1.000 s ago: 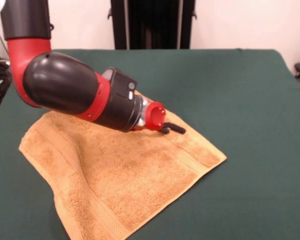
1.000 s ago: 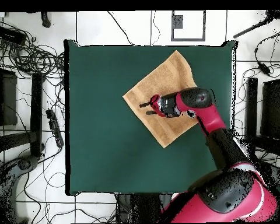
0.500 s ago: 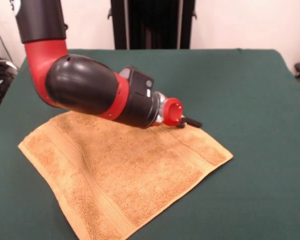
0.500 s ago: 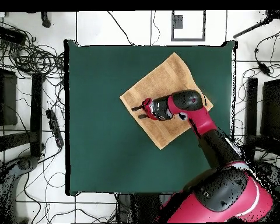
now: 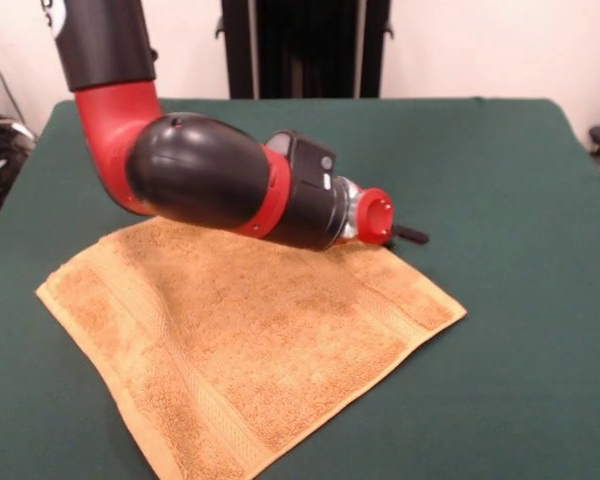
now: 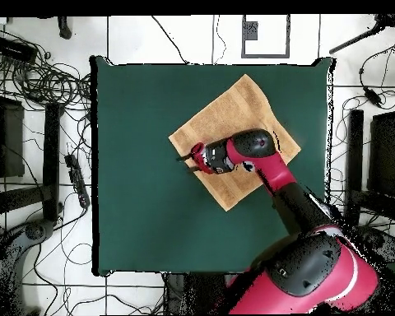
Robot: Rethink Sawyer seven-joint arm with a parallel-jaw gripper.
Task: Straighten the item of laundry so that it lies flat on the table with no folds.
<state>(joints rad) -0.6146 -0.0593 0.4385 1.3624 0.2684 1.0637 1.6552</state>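
Terry towel (image 5: pixel 250 350) flat, gripper (image 5: pixel 412 237) at edge — low

Tangled black cables (image 6: pixel 38 76) sprawl over the white tiled floor (image 6: pixel 143 37) beside a dark rectangular stand (image 6: pixel 265 38).

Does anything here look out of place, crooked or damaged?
Nothing looks damaged or spilled. The towel lies spread on the table but turned diagonally to the table's edges, like a diamond in the overhead view. One corner runs past the bottom edge of the front view, so its state there is unclear. The hand sits low at the towel's edge.
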